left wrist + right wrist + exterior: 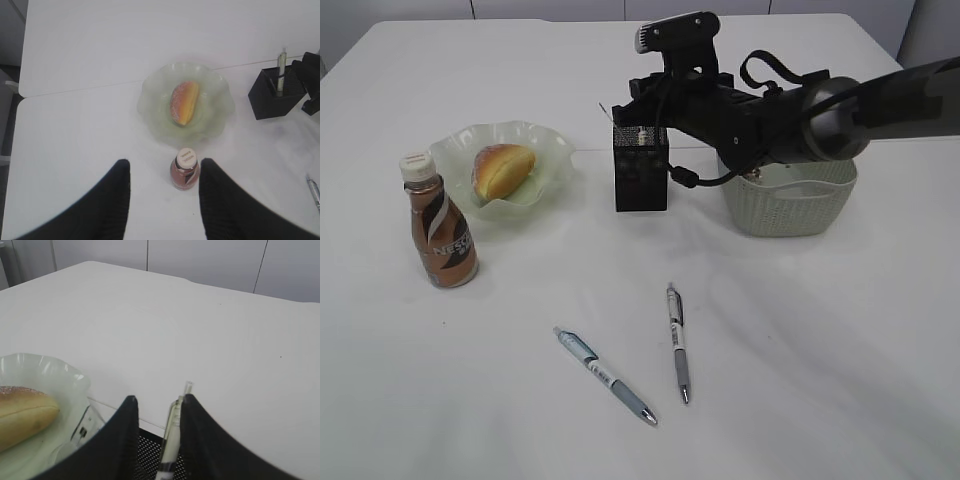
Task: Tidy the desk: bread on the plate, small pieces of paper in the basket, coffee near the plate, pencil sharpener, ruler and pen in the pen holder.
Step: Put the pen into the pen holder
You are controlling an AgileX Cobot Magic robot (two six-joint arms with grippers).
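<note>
Right gripper (156, 412) sits over the black mesh pen holder (640, 172), centre of the exterior frame. Its fingers stand apart with a clear-barrelled pen (171, 437) upright between them, resting against the right finger and dipping into the holder; whether it is still pinched cannot be told, though the gap suggests release.

Left gripper (162, 172) hovers, fingers apart and holding nothing, above the brown bottled coffee (185, 170), which stands just beside the pale green wavy-rimmed glass plate (150, 107). The golden bread roll (183, 103) lies on the plate.

Two more pens lie on the white table at lower centre of the exterior frame: a blue-grip pen (605, 375) and a grey pen (678, 342), near each other but apart. The pale woven basket (790, 208) stands right of the holder.

Judgement: the pens are light, stiff, smooth and prone to rolling; take each across mid-barrel, at the rubber grip if possible.
</note>
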